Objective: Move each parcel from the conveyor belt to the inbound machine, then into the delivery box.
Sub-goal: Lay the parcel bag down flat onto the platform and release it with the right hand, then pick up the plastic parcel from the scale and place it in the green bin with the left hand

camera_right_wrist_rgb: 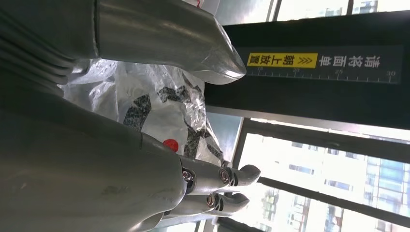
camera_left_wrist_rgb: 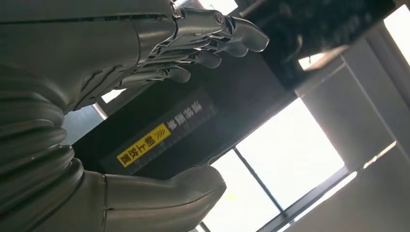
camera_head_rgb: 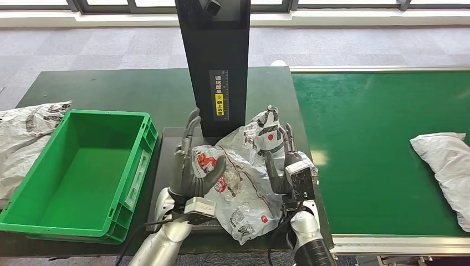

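Now parcel (camera_head_rgb: 244,183) sits pressed between both hands: left hand (camera_head_rgb: 191,166) fingers (camera_head_rgb: 191,130) extended, thumb across it; right hand (camera_head_rgb: 280,160) fingers (camera_head_rgb: 288,138) behind it.

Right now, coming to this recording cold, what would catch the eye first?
A crumpled silver parcel sits front and centre, held between the left hand and the right hand just before the tall black inbound machine. To its left stands a bright green delivery box. Another parcel lies on the green conveyor belt at right.
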`<state>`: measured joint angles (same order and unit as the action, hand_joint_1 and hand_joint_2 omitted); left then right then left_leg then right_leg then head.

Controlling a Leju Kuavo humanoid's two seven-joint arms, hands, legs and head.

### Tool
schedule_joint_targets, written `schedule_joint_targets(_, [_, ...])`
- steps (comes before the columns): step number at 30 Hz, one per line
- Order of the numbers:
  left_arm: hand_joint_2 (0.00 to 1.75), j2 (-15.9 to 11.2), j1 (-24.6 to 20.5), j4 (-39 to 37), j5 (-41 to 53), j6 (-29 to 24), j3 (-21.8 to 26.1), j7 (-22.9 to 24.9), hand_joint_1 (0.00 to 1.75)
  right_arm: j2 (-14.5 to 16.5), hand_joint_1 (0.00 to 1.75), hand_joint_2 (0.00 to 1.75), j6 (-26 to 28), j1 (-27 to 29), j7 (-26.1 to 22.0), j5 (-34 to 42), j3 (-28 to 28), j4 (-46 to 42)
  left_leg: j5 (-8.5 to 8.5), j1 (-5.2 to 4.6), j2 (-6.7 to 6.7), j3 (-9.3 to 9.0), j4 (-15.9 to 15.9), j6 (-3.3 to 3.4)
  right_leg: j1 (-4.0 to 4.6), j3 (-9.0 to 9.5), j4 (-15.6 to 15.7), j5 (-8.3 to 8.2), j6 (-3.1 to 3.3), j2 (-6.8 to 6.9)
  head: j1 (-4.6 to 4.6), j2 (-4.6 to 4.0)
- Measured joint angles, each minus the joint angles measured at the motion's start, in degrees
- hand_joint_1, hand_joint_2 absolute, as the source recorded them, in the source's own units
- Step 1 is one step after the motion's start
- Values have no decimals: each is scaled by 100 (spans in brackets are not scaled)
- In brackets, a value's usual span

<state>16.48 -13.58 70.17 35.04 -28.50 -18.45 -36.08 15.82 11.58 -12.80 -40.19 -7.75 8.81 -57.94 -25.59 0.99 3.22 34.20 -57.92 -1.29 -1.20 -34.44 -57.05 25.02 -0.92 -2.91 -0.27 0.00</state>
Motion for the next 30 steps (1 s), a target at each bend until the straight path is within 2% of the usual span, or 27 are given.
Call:
schedule_joint_targets(3, [175, 109, -382, -601, 633, -42, -130, 280, 0, -1, 0, 0, -119, 7, 1, -3, 0, -35, 1, -4, 0, 0, -1, 1, 0, 1, 0, -4, -1, 0, -1, 0])
schedule_joint_targets(5, [175, 177, -580, -940, 796, -30, -231, 416, 0, -7, 0, 0, -15, 52, 1, -131, 1, -204, 2, -4, -1, -1, -1, 0, 0, 1, 0, -5, 0, -1, -2, 0])
schedule_joint_targets(7, [175, 235, -734, -1242, 868, 25, -349, 530, 0, -37, 0, 0, 477, 129, -1, -390, 44, -545, 2, -4, 1, 0, -2, 0, 0, 0, -1, -5, 0, -1, -1, 0])
schedule_joint_targets(11, [175, 316, -999, -1794, 1058, 202, -583, 945, 0, -165, 0, 0, 2141, 343, -2, -1308, 278, -1516, 1, -4, 0, 2, -2, 0, 0, -2, -1, -4, 0, -2, -1, 0])
schedule_joint_targets(13, [175, 352, -1144, -2123, 1202, 180, -647, 1234, 0, -160, 0, 87, 2637, 524, -3, -2026, 310, -2166, -1, -4, 0, 4, -1, -1, 0, -3, -1, -3, 0, -3, -1, 0])
schedule_joint_targets(15, [175, 373, -1282, -2481, 1330, 104, -658, 1436, 0, -84, 0, 175, 2791, 679, -3, -2619, 309, -2864, -3, -4, -5, 4, -1, -3, 0, -6, -1, -3, 1, -8, -2, 0])
schedule_joint_targets(23, [175, 381, -1469, -3271, 1725, -15, -504, 1581, 0, 196, 0, 175, 2829, 900, 6, -4130, 31, -4456, -2, -3, -8, 3, 1, -2, 1, -4, -2, -1, 2, -6, -2, 0])
schedule_joint_targets(30, [175, 385, -1481, -3442, 1770, -15, -396, 1597, 0, 203, 0, 175, 2827, 980, 16, -4272, -154, -4998, -1, -4, -7, 3, 0, -1, -2, -2, -2, -3, 0, -6, -2, 0])
